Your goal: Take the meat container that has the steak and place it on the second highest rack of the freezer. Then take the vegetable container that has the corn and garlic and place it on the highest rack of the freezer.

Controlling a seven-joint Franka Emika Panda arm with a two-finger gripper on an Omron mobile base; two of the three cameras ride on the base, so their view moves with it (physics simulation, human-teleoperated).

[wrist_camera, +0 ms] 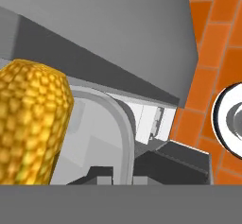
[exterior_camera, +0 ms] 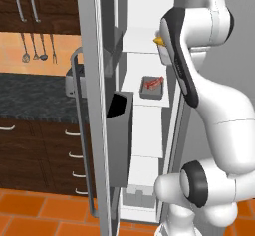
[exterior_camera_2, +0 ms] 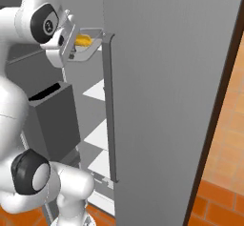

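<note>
Jaws clamped on vegetable tray (exterior_camera_2: 88, 48) rim, corn (exterior_camera_2: 83, 40) aboard, raised beside freezer (exterior_camera: 144, 56) top shelf; steak (exterior_camera: 153, 84) tray already shelved below; could tip, spilling corn

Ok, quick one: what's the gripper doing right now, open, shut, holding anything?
Gripper: shut on the rim of the vegetable container, which carries the corn, held up by the freezer.

Two rear base views flanking the freezer (exterior_camera: 144, 130); hand view close on corn (wrist_camera: 30, 124).
</note>
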